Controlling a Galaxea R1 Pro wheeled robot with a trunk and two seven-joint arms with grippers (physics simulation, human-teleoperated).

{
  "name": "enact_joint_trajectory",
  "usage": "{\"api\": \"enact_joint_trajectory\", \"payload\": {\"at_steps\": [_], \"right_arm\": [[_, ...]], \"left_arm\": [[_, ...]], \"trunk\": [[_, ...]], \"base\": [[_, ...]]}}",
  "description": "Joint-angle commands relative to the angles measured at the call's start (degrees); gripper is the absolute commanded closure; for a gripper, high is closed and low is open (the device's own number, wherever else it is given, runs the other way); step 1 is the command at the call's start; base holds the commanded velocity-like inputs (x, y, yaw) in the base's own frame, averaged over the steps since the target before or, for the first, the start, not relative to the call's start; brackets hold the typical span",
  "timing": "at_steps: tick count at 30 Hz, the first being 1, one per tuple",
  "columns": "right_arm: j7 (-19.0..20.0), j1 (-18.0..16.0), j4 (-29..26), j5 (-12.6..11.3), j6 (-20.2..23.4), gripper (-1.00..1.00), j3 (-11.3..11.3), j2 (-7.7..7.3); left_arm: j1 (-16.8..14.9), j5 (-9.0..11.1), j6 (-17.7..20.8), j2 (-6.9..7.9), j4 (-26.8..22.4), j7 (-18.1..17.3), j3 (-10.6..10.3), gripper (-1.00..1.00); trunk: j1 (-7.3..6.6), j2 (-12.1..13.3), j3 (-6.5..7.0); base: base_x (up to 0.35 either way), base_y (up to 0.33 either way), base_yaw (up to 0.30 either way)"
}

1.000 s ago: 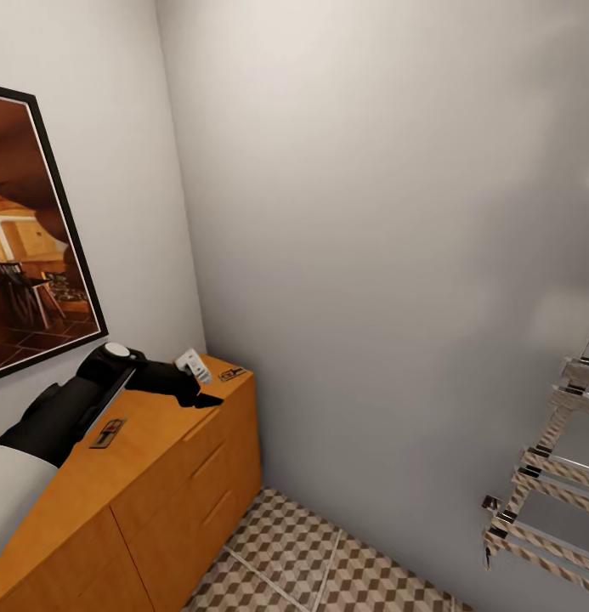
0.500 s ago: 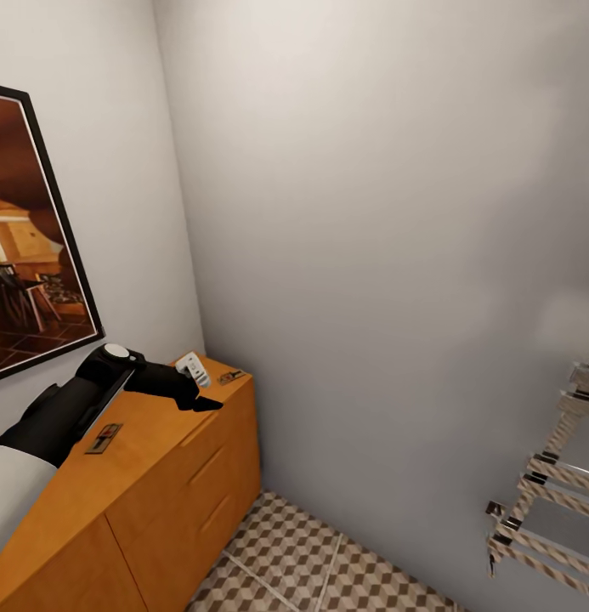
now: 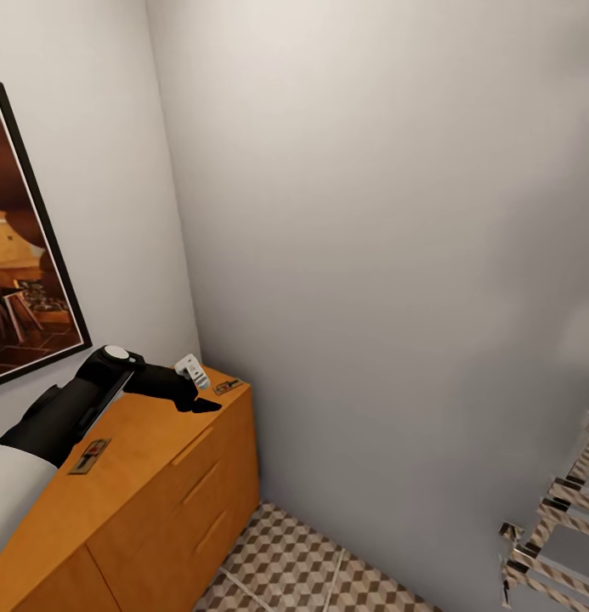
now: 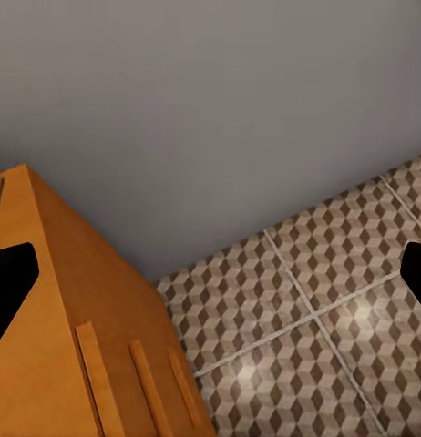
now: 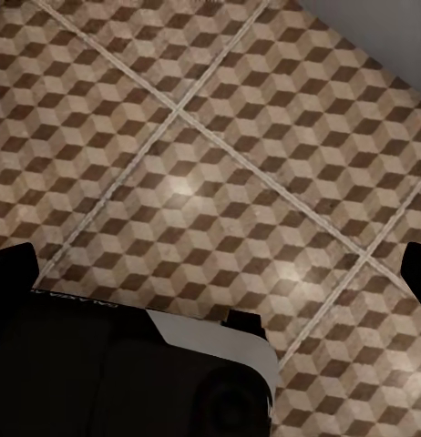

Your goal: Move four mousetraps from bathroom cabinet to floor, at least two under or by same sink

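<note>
My left hand (image 3: 195,399): spread wide, empty, past the cabinet (image 3: 150,501) front edge.
Mousetraps: one (image 3: 229,386) at the far corner, one (image 3: 88,455) nearer.
Floor (image 3: 302,569): open beside the cabinet.

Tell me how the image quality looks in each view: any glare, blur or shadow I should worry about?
Head view: evenly lit and sharp; the mousetraps on the cabinet show too small for detail. Left wrist view: a soft glare patch on the bathroom floor. Right wrist view: similar sheen on the tiles, a dark robot part blocking one edge.
</note>
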Motion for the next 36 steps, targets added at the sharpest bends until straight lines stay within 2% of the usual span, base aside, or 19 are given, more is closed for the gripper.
{"api": "enact_joint_trajectory", "payload": {"at_steps": [1, 9, 12, 14, 16, 19, 21, 36], "right_arm": [[0.17, -0.03, 0.08, -0.28, -0.21, -1.0, 0.2, 0.01], [0.2, -0.03, 0.08, -0.28, -0.21, -1.0, 0.2, 0.01], [0.21, -0.03, 0.08, -0.28, -0.21, -1.0, 0.2, 0.01], [0.21, -0.03, 0.08, -0.28, -0.21, -1.0, 0.2, 0.01], [0.21, -0.03, 0.08, -0.28, -0.21, -1.0, 0.2, 0.01], [0.21, -0.03, 0.08, -0.28, -0.21, -1.0, 0.2, 0.01], [0.21, -0.03, 0.08, -0.28, -0.21, -1.0, 0.2, 0.01], [0.21, -0.03, 0.08, -0.28, -0.21, -1.0, 0.2, 0.01]], "left_arm": [[-0.03, -0.26, 0.43, 0.05, -0.03, -0.27, -0.04, -1.0], [-0.03, -0.36, 0.43, 0.09, 0.06, -0.07, 0.19, -1.0], [-0.03, -1.18, 0.43, 0.1, 0.08, -0.03, 0.39, -1.0], [-0.03, -2.42, 0.43, 0.1, 0.08, -0.02, 1.31, -1.0], [-0.03, -4.65, 0.43, 0.1, 0.12, -0.05, 3.32, -1.0], [-0.03, -6.98, 0.45, 0.05, 0.65, -0.08, 5.17, -1.0], [-0.03, -7.48, 0.44, 0.05, 1.29, -0.09, 5.5, -1.0], [-0.03, -7.99, 0.43, -0.05, 3.2, -0.1, 5.82, -1.0]], "trunk": [[0.03, -0.04, -0.03], [0.03, -0.04, -0.03], [0.03, -0.04, -0.03], [0.03, -0.04, -0.03], [0.03, -0.04, -0.03], [0.03, -0.04, -0.03], [0.03, -0.04, -0.03], [0.03, -0.04, -0.03]], "base": [[0.049, 0.0, 0.0], [0.046, 0.0, 0.0], [0.008, 0.0, 0.0], [0.004, 0.0, 0.0], [0.002, 0.0, 0.0], [0.0, 0.0, 0.0], [0.0, 0.0, 0.0], [0.0, 0.0, 0.0]]}}
